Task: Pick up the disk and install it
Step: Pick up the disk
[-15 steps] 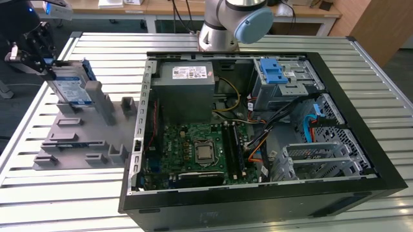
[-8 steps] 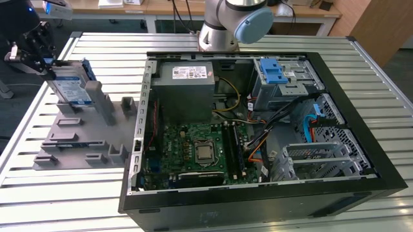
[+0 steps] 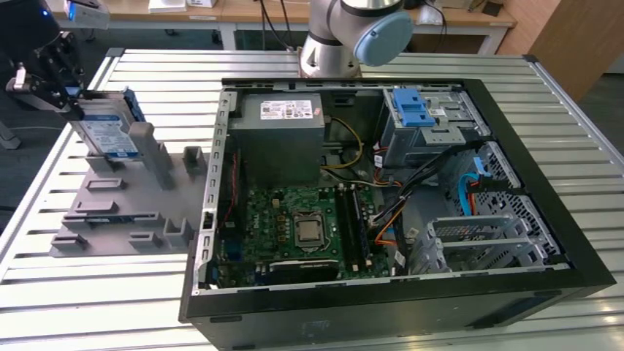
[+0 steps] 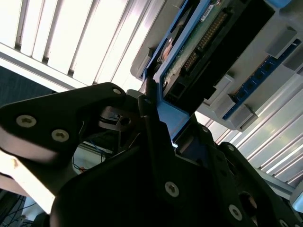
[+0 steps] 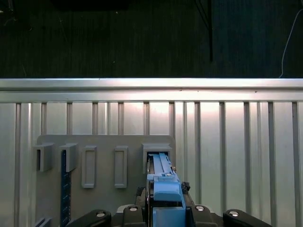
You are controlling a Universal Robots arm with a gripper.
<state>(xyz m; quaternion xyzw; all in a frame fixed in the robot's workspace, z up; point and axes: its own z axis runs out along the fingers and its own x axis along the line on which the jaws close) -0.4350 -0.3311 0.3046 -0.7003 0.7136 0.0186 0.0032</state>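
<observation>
Gripper (image 3: 61, 100) is clamped on the blue edge of the disk (image 3: 105, 131), which stands upright at the grey rack (image 3: 117, 212) beneath it.

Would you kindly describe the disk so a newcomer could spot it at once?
Beside the open computer case, on the exterior view's left, a grey holder plate lies on the slatted table. At its far end the disk stands on edge in a slot, held by the hand. It alone is silver metal with a blue-and-white label and blue rails; its neighbours are plain grey blocks.
</observation>
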